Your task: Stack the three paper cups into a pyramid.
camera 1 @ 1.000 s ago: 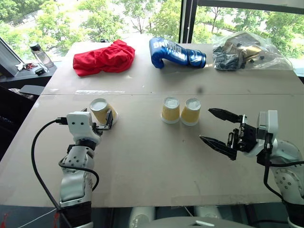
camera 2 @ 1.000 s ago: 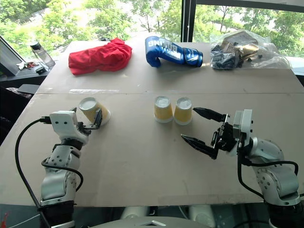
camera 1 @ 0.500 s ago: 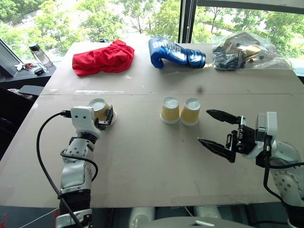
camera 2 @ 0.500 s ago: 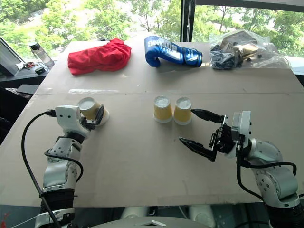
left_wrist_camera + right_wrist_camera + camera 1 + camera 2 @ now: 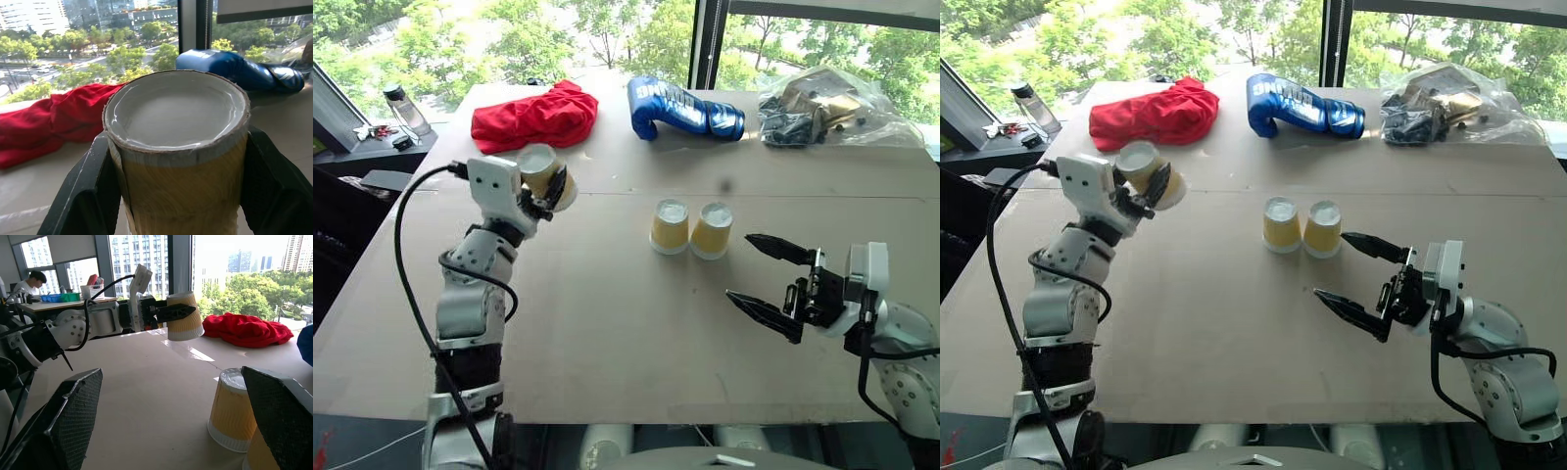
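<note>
Behind the two standing cups (image 5: 691,228): red cloth (image 5: 534,116), blue glove (image 5: 683,109), bag (image 5: 830,108).

White lettering ran along the blue boxing glove (image 5: 683,108) lying at the far side of the table, but it could not be made out as a readable word. No other text, label, number or sign could be read on anything else.
</note>
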Tool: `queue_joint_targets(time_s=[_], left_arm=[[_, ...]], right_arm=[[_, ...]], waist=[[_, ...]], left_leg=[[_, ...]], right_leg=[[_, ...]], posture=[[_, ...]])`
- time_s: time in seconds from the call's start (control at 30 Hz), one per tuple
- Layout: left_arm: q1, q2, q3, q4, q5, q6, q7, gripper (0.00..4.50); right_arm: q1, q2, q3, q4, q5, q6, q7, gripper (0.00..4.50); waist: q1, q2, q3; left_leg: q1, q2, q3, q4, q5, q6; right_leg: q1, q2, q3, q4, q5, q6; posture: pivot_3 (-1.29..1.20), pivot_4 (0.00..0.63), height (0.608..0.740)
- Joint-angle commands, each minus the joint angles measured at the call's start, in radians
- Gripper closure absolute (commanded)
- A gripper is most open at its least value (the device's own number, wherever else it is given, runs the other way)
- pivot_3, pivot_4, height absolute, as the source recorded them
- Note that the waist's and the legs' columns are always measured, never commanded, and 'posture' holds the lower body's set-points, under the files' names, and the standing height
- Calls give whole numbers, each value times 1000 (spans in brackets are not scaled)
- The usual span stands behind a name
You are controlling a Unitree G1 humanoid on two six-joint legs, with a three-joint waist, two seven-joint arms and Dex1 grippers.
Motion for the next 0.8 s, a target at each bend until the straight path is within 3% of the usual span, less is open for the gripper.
queue_joint_targets(time_s=[0.03,0.23,0.8], left_arm=[[-112,20,-105,-40,-70,69,-162,2027],[-269,-24,-197,46,-133,137,-323,2027],[-319,-89,-278,226,-55,58,-469,2027]], right_arm=[[24,-22,-61,19,-37,-23,-28,0],[56,-25,-105,38,-67,-42,-61,0],[93,-11,-120,-12,-67,-44,-140,0]], waist=[[1,0,0],[-6,1,1],[-18,2,1]], left_leg=[[0,-1,0,0,0,0],[0,0,1,0,2,-4],[0,0,1,0,2,-3]], right_leg=[[0,0,0,0,0,0],[-1,4,2,0,0,0],[-1,5,3,0,0,0]], posture=[[0,150,740],[0,150,740],[0,150,740]])
